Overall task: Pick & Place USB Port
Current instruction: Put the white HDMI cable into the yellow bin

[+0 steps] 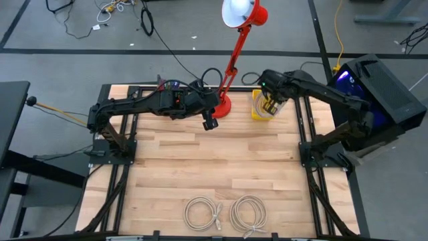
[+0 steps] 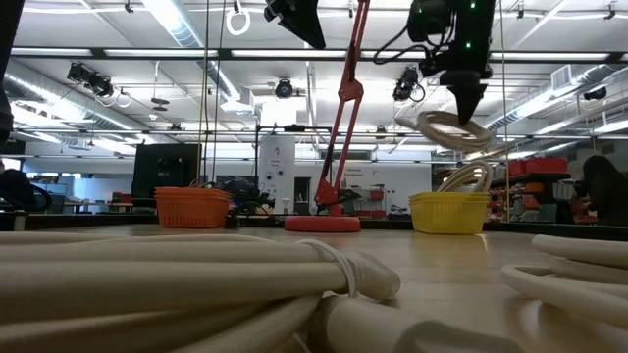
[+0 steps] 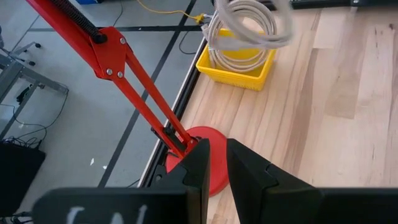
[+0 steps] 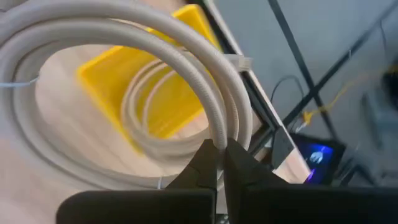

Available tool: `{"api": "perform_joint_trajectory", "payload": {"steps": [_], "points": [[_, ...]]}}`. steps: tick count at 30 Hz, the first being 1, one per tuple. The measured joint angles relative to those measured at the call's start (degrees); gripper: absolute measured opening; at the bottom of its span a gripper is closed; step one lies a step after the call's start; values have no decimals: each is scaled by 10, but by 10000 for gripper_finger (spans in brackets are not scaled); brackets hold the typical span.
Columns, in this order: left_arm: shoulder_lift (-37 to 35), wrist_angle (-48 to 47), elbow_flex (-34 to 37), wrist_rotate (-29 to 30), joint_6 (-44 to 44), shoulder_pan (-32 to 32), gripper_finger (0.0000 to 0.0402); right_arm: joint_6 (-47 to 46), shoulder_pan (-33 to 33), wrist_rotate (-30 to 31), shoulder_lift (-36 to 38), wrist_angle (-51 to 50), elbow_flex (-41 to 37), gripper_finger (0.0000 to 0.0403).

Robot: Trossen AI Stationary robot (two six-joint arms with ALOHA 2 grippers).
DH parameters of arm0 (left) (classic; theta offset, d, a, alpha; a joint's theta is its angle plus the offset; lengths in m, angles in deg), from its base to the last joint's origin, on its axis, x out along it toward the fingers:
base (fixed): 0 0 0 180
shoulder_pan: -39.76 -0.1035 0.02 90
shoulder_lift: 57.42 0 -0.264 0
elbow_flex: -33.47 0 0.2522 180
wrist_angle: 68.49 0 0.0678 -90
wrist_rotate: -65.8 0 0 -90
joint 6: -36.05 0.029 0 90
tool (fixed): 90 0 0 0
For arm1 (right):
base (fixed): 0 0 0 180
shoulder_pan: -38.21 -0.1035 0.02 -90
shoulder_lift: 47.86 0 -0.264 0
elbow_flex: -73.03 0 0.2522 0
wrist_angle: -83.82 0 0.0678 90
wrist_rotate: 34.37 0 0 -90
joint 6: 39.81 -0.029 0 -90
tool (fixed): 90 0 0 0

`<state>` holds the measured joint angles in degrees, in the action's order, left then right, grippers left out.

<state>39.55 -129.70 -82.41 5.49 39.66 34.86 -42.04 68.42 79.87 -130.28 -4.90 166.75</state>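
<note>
Right wrist view: right gripper (image 4: 219, 149) pinches a coiled grey-white USB cable (image 4: 124, 56) hanging directly above the yellow plastic basket (image 4: 149, 93); left gripper (image 3: 214, 163), slightly parted, empty, waits near the red lamp base (image 3: 208, 158)

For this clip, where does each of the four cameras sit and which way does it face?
High view: overhead, straight down on the wooden table; both arms show.
Low view: table height, level across; the right pincer comes from above.
Left wrist view: past the left pincer to the red desk lamp.
Right wrist view: past the right pincer, shut on a coiled white cable.
Shared: every view shows the yellow plastic basket.
</note>
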Motion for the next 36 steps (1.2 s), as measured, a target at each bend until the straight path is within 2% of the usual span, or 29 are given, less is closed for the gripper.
{"api": "perform_joint_trajectory", "payload": {"steps": [7,17,21,26,30,36], "points": [[0,0,0,0,-1,0,57,-38,59,-24,0,9,2,0],[0,9,0,0,-1,0,57,-31,128,-3,-3,-151,3,0],[0,17,0,0,0,0,57,-22,136,-13,-4,-149,3,0],[0,16,0,0,0,0,57,-34,141,1,-12,-143,3,0],[0,17,0,0,0,0,57,-29,149,-51,-12,-106,3,0],[0,19,0,0,0,0,57,-41,157,-50,-12,-62,3,0]]}}
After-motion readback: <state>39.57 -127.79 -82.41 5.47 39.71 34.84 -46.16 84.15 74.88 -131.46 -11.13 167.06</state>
